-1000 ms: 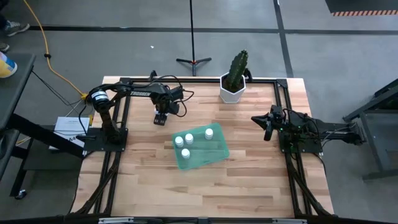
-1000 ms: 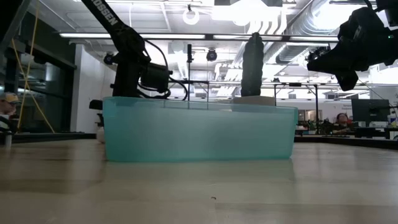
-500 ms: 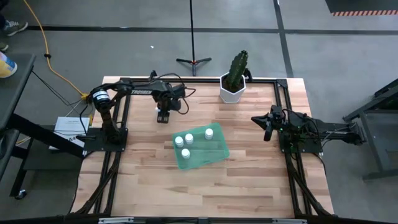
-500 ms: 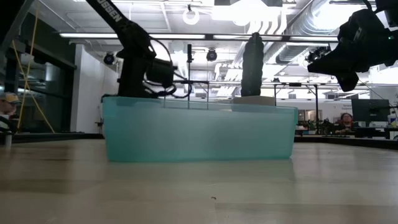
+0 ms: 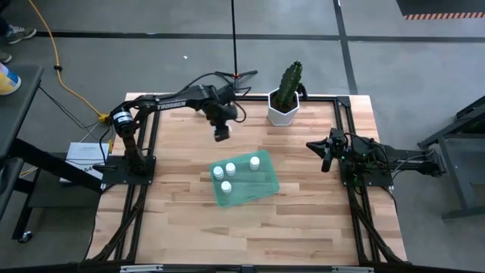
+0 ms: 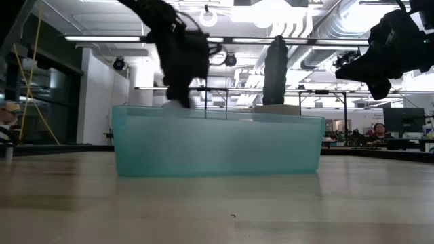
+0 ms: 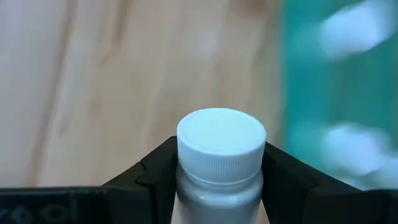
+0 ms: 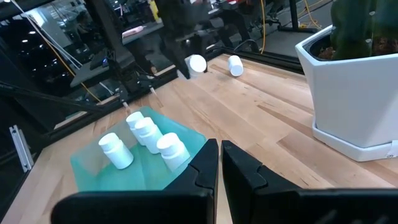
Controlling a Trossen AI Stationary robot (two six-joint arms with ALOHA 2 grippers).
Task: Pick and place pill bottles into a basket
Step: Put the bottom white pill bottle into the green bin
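My left gripper [image 7: 219,180] clamps a small white capped plastic pill bottle [image 7: 219,163] above the wooden table [image 5: 303,220], near the translucent teal-green plastic basket [image 5: 250,189]; four white bottles [image 8: 144,135] stand inside it; my right gripper [image 8: 219,163] waits closed, empty, well apart.

— Table [image 5: 303,220]?
— Pale wood planks, smooth, faint sheen.
— Basket [image 5: 258,189]?
— Translucent teal plastic, smooth.
— Bottle [image 7: 219,163]?
— White plastic, ribbed cap rim, matt top.
— Pot [image 8: 348,93]?
— Glossy white, smooth.
— Fingers [image 7: 155,177]?
— Matt black.
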